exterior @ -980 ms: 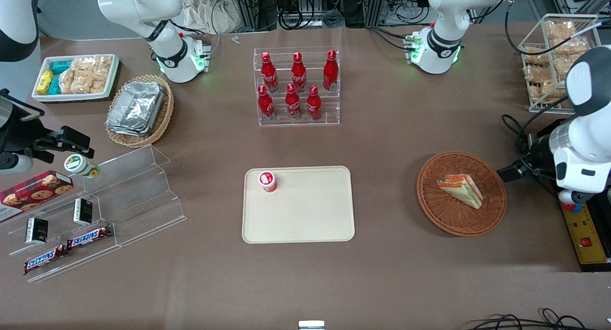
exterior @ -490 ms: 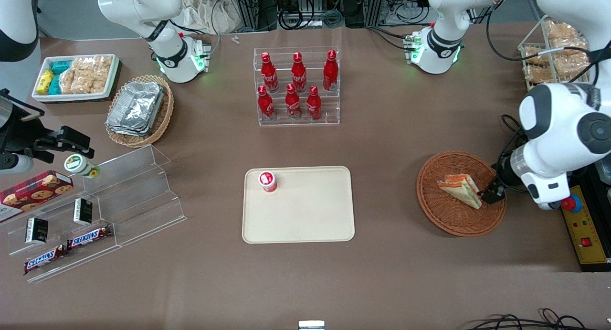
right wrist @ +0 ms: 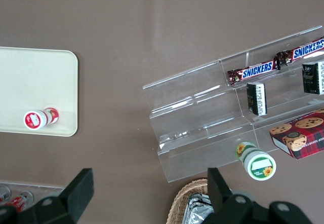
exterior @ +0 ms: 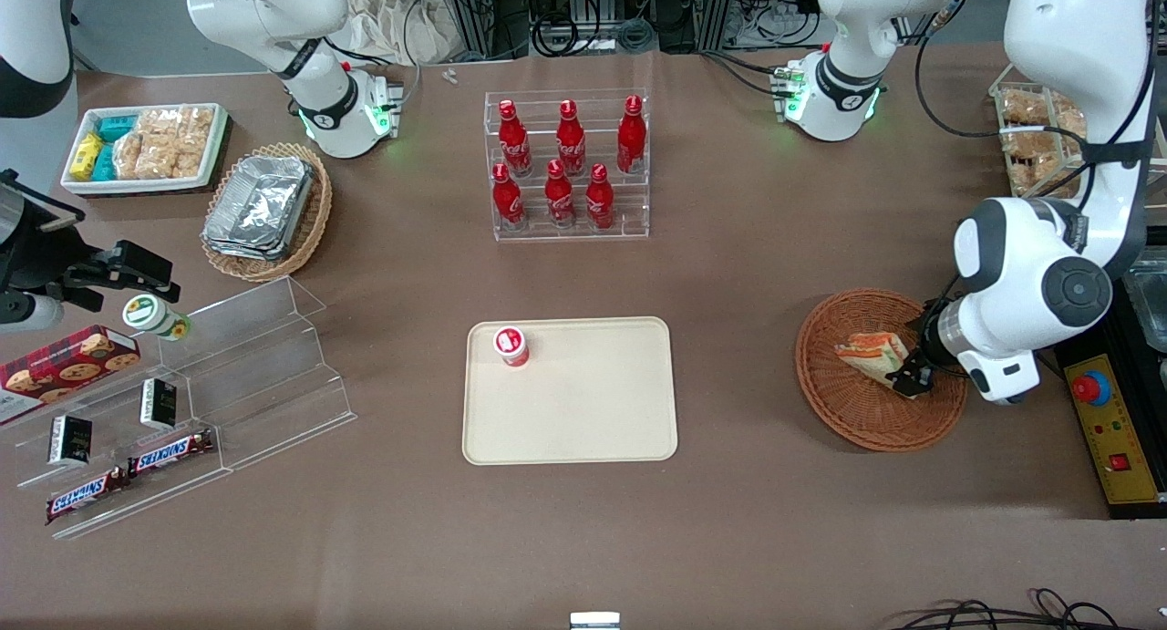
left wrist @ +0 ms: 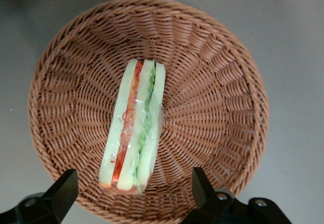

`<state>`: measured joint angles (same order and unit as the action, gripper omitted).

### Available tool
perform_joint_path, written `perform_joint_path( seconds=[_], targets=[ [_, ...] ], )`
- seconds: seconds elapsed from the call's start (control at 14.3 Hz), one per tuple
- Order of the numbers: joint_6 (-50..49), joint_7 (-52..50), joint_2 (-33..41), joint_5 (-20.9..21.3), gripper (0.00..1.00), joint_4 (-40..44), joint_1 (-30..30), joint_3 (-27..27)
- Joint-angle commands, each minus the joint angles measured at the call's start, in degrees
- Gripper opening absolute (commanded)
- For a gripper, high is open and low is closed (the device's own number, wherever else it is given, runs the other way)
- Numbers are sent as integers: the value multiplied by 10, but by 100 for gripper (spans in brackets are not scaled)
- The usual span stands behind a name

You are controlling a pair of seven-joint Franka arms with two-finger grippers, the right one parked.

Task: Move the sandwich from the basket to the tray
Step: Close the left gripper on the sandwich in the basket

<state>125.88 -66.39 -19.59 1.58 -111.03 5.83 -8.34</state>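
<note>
Starting with the front view, the sandwich (exterior: 873, 352) is seen lying in the round reddish-brown basket (exterior: 857, 420), toward the working arm's end of the table. The gripper (exterior: 910, 375) is held well above the basket and the sandwich; it does not touch the sandwich. The cream tray (exterior: 593, 411) is set on the brown table (exterior: 729, 521) well apart from the basket, toward the middle. A small red-and-white cup (exterior: 511, 345) is stood on the tray near one corner. Farther from the camera, red bottles (exterior: 570, 165) are arranged on a clear rack.

From the left wrist view, the sandwich (left wrist: 134, 145) is shown resting in the middle of the basket (left wrist: 223, 112), with pale bread and orange-red and green layers wrapped in clear film. The gripper (left wrist: 132, 196) is spread wide, with one dark fingertip (left wrist: 63, 188) at each side of the sandwich and nothing grasped between them.

From the right wrist view, a part of the tray (right wrist: 35, 82) is seen with the cup (right wrist: 39, 118) lying within its rim, and a clear stepped stand (right wrist: 212, 127) is placed apart from it on the table.
</note>
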Motion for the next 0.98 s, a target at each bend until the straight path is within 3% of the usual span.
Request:
perform_joint_path(
  seconds=[0.0, 0.77, 0.84, 0.91],
  targets=[
    [16, -18, -4, 11, 100, -10, 1, -1],
    [69, -17, -21, 11, 100, -60, 3, 3],
    [70, -17, -25, 11, 99, -58, 3, 3],
    [74, -17, -29, 11, 85, -56, 3, 3]
  ],
)
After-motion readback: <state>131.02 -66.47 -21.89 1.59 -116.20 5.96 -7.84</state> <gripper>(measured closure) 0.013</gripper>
